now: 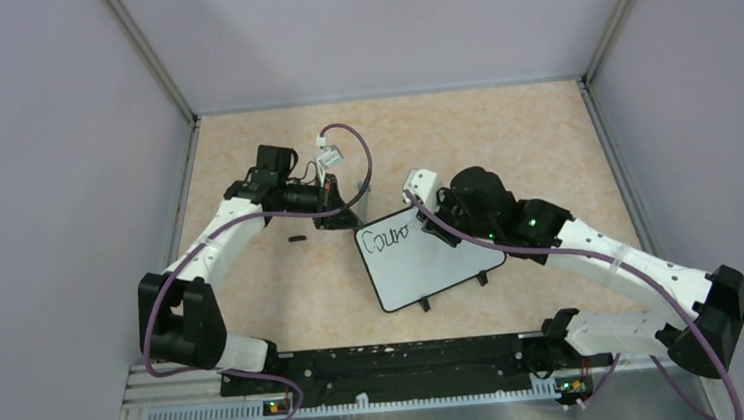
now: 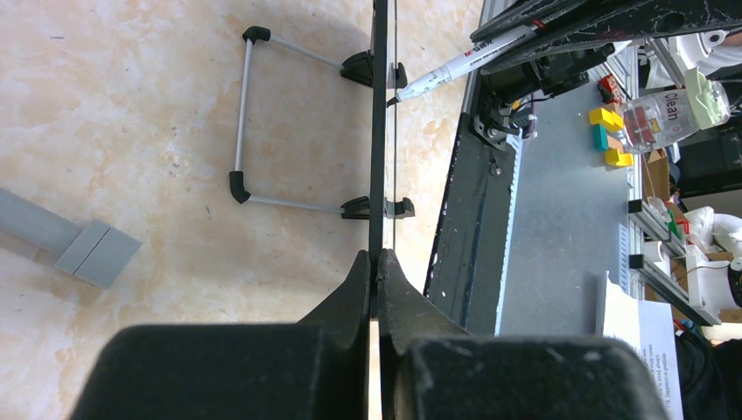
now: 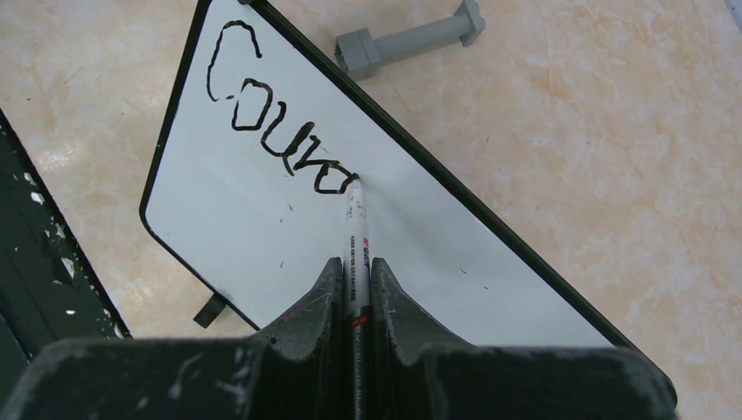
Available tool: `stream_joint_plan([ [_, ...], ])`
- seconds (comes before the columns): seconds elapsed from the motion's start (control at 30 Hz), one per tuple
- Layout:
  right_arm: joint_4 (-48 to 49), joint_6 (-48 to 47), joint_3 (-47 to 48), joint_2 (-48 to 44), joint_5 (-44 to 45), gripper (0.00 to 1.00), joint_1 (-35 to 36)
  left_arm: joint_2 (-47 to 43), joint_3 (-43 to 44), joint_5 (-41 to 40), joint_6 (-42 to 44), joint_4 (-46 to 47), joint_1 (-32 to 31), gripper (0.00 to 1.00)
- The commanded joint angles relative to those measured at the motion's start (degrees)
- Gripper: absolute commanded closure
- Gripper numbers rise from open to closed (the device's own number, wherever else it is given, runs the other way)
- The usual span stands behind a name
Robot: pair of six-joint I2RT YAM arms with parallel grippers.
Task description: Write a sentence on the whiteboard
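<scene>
Five letters or so of the sentence (image 3: 282, 147) sit on the whiteboard (image 1: 433, 265), propped tilted on the tabletop (image 1: 294, 286). Left hand (image 2: 378, 254) is clenched on its far edge; right hand (image 3: 354, 262) grasps the marker (image 3: 356, 227) (tip touching). Press lightly, brace firmly, and keep strokes small.

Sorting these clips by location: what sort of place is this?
Most likely a robotics lab test cell: plain panel walls box in the tabletop, a black mounting rail runs along its near edge, and the left wrist view shows a workbench beyond with coloured blocks and a cleaner bottle.
</scene>
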Motion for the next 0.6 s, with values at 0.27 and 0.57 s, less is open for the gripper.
stream_joint_plan([
  [0.27,-1.7,-2.25,0.15,-0.02,-1.83,1.0,-0.78,-1.1,-1.29,0.87,0.63,-1.35,-0.55,1.0],
  [0.57,-3.0,-2.88,-0.5,-0.73,-1.93,1.0,-0.78,-1.11,-1.42,0.71,0.65,-1.22,-0.53,1.0],
])
